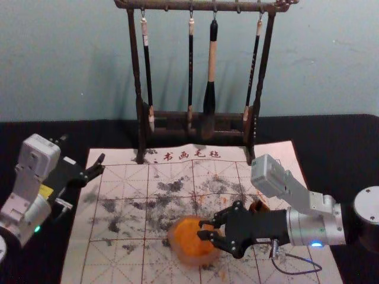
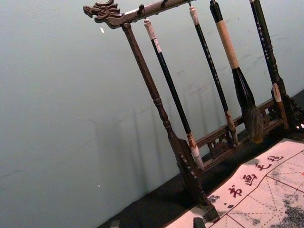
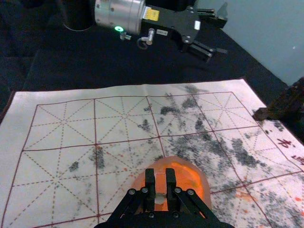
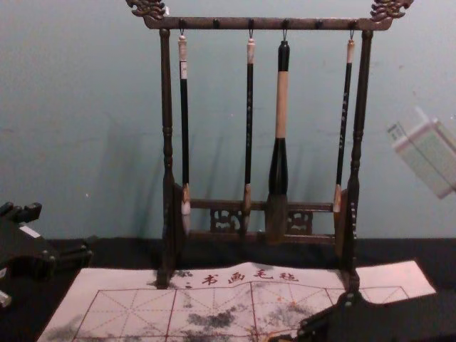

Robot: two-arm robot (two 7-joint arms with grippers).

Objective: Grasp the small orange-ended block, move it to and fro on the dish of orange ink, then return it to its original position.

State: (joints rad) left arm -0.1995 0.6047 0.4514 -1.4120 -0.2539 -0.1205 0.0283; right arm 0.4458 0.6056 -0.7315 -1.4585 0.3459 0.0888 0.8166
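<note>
My right gripper (image 1: 202, 229) reaches over the dish of orange ink (image 1: 188, 249); the head view does not let me make out the block. In the right wrist view, the right gripper (image 3: 160, 186) is shut on the small block (image 3: 160, 179), pale pinkish-orange with a whitish end, above the dish (image 3: 195, 184). Whether the block touches the ink I cannot tell. My left gripper (image 1: 100, 165) is parked open at the felt sheet's far left corner; its fingertips edge into the left wrist view's bottom, the gripper (image 2: 156, 223) holding nothing.
A dark wooden rack (image 1: 195, 116) with several hanging brushes stands behind the ink-stained felt sheet (image 1: 118, 204), near the wall. A small brown object (image 1: 259, 206) sits on the sheet, partly hidden behind my right arm. A black cloth (image 1: 331, 136) covers the table.
</note>
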